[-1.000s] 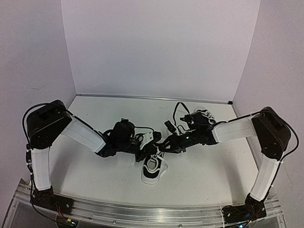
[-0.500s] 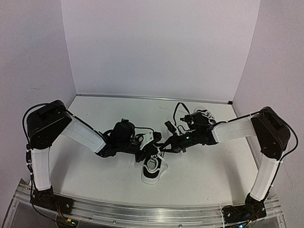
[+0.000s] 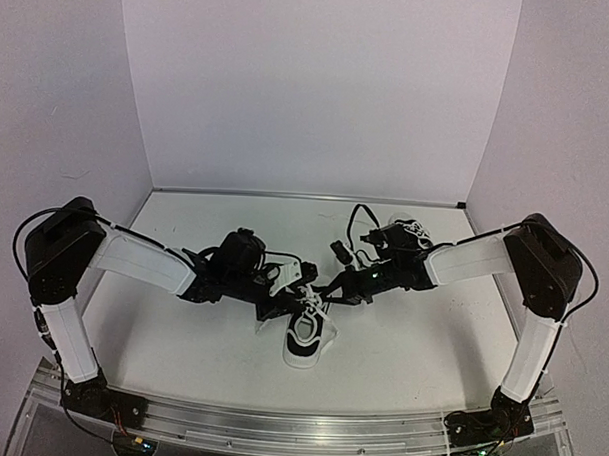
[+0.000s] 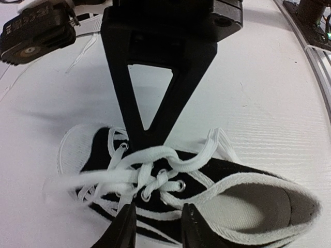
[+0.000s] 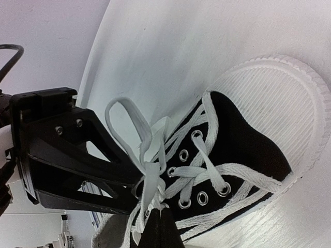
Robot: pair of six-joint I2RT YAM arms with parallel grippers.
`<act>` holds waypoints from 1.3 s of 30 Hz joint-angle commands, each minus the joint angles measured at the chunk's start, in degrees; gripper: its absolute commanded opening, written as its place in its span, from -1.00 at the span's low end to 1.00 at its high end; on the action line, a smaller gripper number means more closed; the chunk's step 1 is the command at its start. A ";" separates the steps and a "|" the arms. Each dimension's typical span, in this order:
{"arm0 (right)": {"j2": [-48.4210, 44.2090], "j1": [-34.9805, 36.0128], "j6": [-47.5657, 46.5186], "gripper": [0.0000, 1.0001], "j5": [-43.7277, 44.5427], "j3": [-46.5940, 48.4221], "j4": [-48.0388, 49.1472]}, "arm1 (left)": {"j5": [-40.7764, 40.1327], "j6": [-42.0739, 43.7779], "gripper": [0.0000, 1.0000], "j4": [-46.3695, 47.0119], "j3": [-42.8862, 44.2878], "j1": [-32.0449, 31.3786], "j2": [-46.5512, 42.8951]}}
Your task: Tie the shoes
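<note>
Left pincer (image 4: 158, 227): you had it part spread, shoe (image 4: 227, 168) right beneath, knot just ahead, likely poised for a loop
Right pincer (image 5: 158, 227): pinched the lace (image 5: 149, 178) just ahead, probably to keep it taut

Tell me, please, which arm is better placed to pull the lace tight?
Right: the right fingers are shut on the lace, while the left fingers stand open over the shoe, holding nothing.
</note>
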 commanded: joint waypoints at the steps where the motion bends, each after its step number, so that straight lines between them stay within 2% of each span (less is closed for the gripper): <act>1: -3.39 0.23 -0.93 -1.00 1.57 0.63 1.20 | -0.87 2.91 -0.30 -7.34 -0.06 2.06 -5.00; 3: -3.59 0.30 -0.93 -1.00 1.68 0.68 1.24 | -1.86 3.49 -0.18 -8.02 0.34 3.26 -5.20; 11: -3.87 0.98 -1.03 -1.00 1.32 1.51 1.16 | -0.72 9.70 0.07 -10.88 4.42 5.72 -3.10; 17: -3.21 3.42 -2.56 -1.00 1.59 3.45 -0.65 | 2.38 14.72 0.21 -14.19 7.80 6.57 -2.41; 27: -3.60 5.38 -5.06 -1.00 3.67 4.32 -4.21 | 6.03 19.44 0.32 -18.79 8.80 6.38 -2.39; 32: -3.87 5.34 -5.09 -1.00 5.27 4.32 -4.51 | 7.26 19.46 0.24 -20.27 10.00 6.20 -0.92; 39: -4.62 5.26 -5.04 -1.00 7.13 4.04 -4.94 | 7.69 18.57 -0.15 -21.70 12.17 5.32 1.96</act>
